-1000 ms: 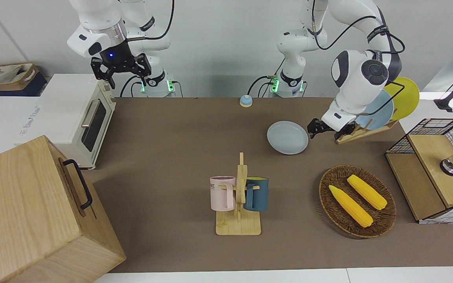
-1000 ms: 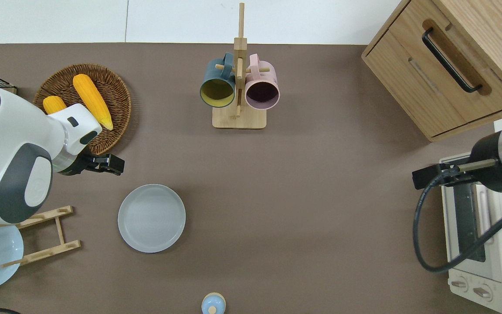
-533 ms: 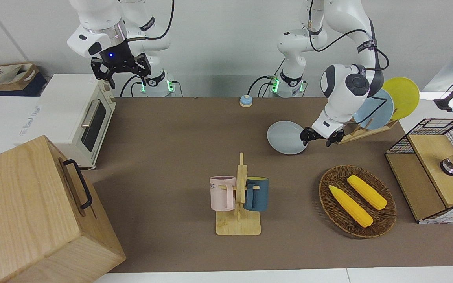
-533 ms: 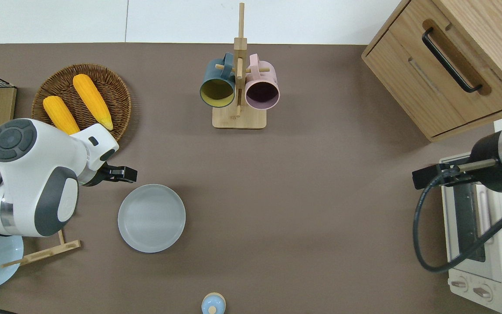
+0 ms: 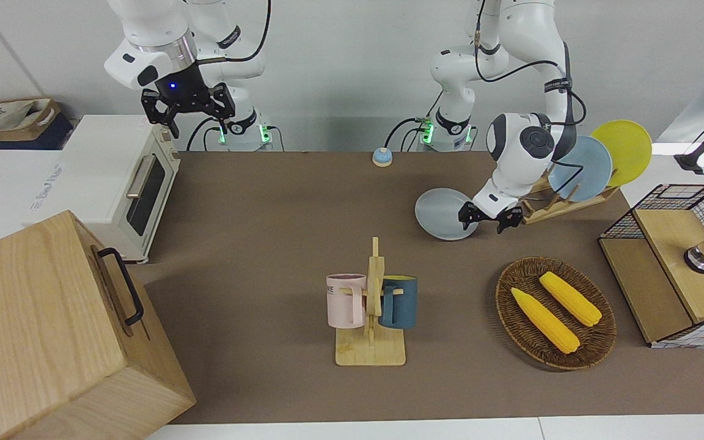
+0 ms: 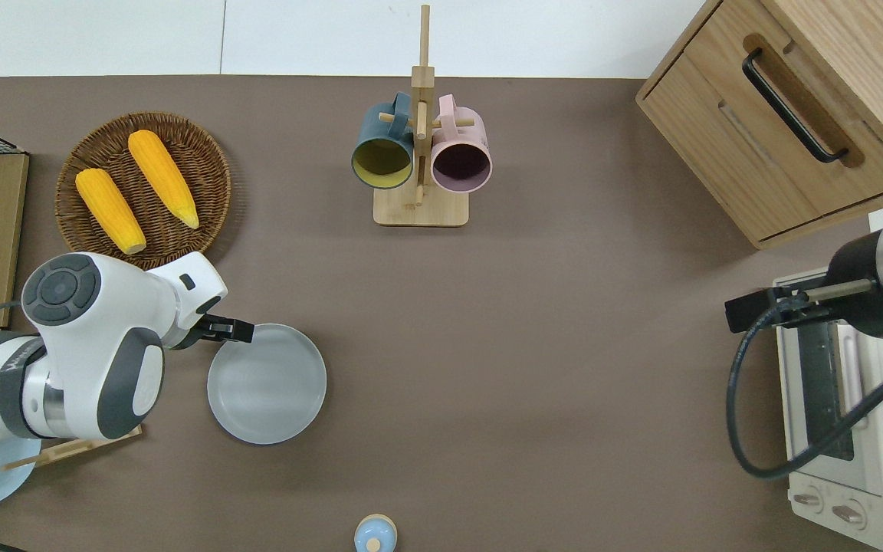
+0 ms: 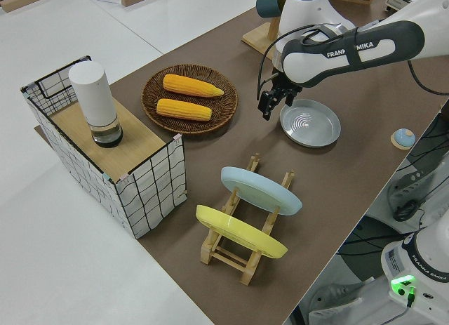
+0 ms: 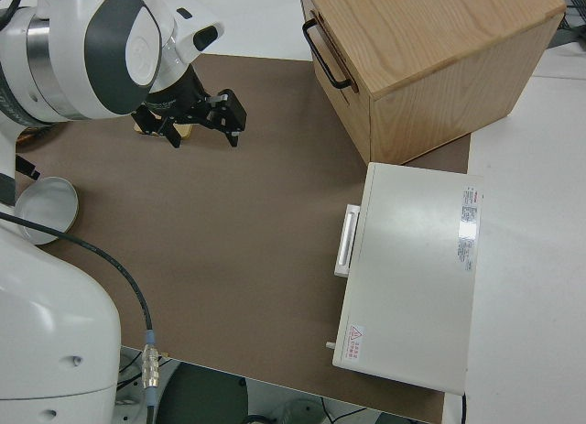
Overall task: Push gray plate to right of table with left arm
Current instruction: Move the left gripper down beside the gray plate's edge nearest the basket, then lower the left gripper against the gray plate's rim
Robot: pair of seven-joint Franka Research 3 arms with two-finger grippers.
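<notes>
The gray plate (image 5: 442,212) lies flat on the brown table (image 5: 266,244), also seen in the overhead view (image 6: 267,383) and the left side view (image 7: 310,123). My left gripper (image 5: 485,219) is open and empty. In the overhead view it (image 6: 233,331) is low over the plate's rim, at the part toward the left arm's end of the table and toward the wicker basket. I cannot tell whether it touches the rim. It also shows in the left side view (image 7: 270,104). My right gripper (image 5: 187,109) is open and parked.
A wicker basket (image 6: 204,165) holding two corn cobs lies farther from the robots than the plate. A dish rack (image 5: 563,205) with a sky-blue plate (image 5: 585,168) and a yellow plate (image 5: 627,150) stands beside the left arm. A mug tree (image 5: 371,305), bell (image 5: 381,157), toaster oven (image 5: 120,177) and wooden box (image 5: 52,330) are also there.
My left gripper has moved from beside the dish rack toward the right arm's end, reaching the gray plate's rim. The plate has not moved. The right arm is still.
</notes>
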